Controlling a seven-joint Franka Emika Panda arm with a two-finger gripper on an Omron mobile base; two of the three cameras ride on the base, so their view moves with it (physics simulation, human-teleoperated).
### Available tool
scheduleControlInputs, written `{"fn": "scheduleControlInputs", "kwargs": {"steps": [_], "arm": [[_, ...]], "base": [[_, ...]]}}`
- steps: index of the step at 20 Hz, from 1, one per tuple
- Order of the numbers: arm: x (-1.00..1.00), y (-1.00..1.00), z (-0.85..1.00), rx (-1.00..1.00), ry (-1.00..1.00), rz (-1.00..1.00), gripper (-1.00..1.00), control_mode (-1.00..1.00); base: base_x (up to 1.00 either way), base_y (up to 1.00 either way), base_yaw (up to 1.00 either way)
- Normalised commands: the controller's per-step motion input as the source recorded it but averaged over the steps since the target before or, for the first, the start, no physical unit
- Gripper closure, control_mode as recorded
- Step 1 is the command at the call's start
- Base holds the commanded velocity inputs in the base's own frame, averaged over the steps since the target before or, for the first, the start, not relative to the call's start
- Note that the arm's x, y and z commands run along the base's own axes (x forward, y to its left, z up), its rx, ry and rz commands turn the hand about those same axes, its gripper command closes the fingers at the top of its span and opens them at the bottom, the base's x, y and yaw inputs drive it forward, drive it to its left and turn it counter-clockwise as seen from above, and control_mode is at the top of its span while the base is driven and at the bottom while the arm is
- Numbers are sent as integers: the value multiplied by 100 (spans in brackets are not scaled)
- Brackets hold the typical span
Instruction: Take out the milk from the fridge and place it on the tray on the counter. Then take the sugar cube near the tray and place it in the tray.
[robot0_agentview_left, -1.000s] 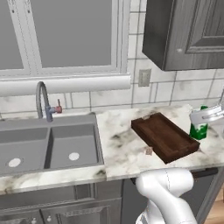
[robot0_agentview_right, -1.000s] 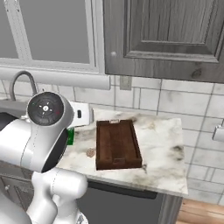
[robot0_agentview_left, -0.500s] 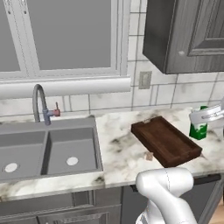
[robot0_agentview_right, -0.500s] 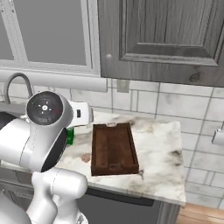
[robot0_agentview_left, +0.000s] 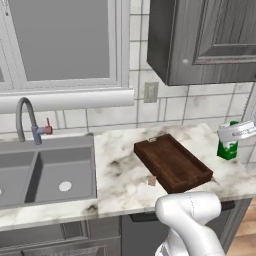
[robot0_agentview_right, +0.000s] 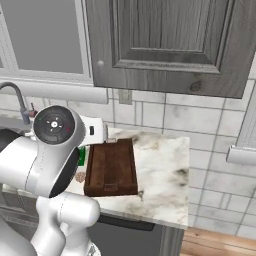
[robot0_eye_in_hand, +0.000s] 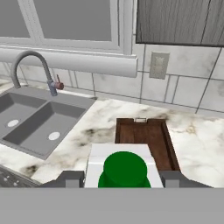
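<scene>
The gripper (robot0_eye_in_hand: 121, 178) is closed on the milk (robot0_agentview_left: 228, 145), one dark finger on each side of the carton. In the hand view the carton's white top and round green cap face the camera, and its long axis stands upright, across the gripper. In the left base view the milk stands upright, green body below and white top under the hand, held above the right end of the counter (robot0_agentview_left: 120, 165), to the right of the tray (robot0_agentview_left: 172, 162) and apart from it.

The tray lies flat on the counter with its long axis slanting from the wall toward the front edge. The sugar cube (robot0_agentview_left: 151, 180) rests on the counter just beside the tray's near left corner. The sink (robot0_agentview_left: 45, 172) sits well to the left.
</scene>
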Motion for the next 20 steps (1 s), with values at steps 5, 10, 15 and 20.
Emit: {"fn": "scheduleControlInputs", "kwargs": {"steps": [5, 10, 15, 20], "arm": [[0, 0, 0, 0, 0, 0, 100, 100], [0, 0, 0, 0, 0, 0, 100, 100], [0, 0, 0, 0, 0, 0, 100, 100], [5, 0, 0, 0, 0, -3, 100, -100]], "base": [[94, 8, 0], [78, -1, 0], [36, 0, -2], [19, 0, -13]]}}
